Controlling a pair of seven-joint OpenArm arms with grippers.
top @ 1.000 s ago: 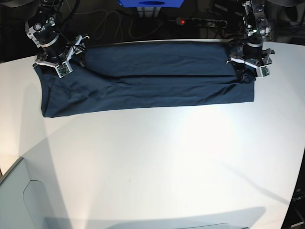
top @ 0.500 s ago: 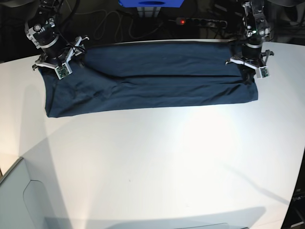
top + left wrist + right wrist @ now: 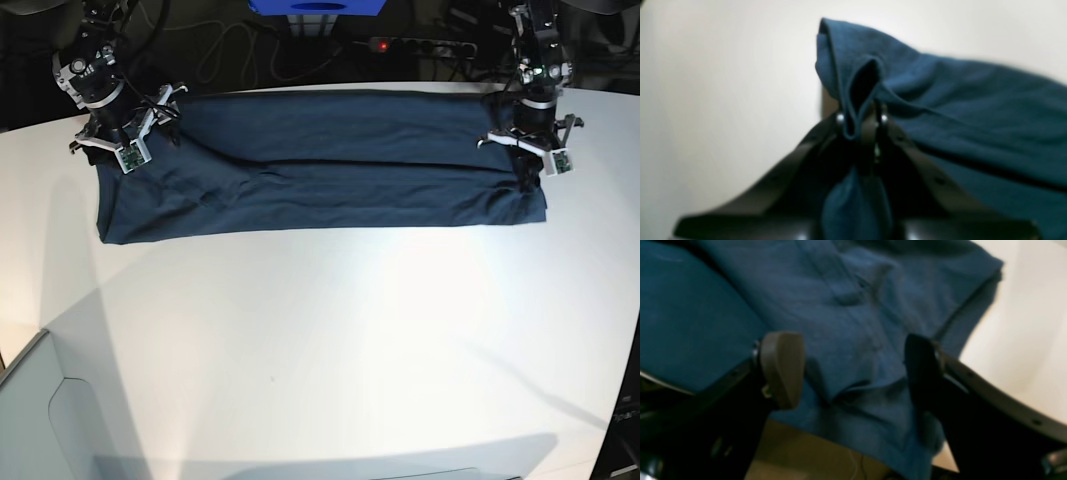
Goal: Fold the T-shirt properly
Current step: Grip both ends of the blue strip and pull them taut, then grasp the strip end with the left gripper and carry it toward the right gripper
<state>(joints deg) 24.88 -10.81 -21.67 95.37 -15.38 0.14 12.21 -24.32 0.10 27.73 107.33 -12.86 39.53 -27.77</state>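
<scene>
The dark navy T-shirt [image 3: 320, 170] lies as a long folded band across the far part of the white table [image 3: 350, 350]. At its right end in the base view, my left gripper [image 3: 527, 160] is shut on it. The left wrist view shows that gripper [image 3: 862, 121] pinching a raised fold of the T-shirt [image 3: 973, 110] between its fingertips. My right gripper [image 3: 135, 135] stands over the band's left end. In the right wrist view it [image 3: 853, 370] is open, with wrinkled T-shirt [image 3: 857, 290] lying between and below its fingers [image 3: 781, 368].
Behind the table's far edge are a power strip with a red light [image 3: 415, 45], cables and a blue object [image 3: 318, 8]. A pale grey box corner [image 3: 40, 420] sits at the front left.
My left gripper has shut on the T-shirt's right end, and that end has shifted right and forward. The left end has drawn in slightly. My right gripper stays open.
</scene>
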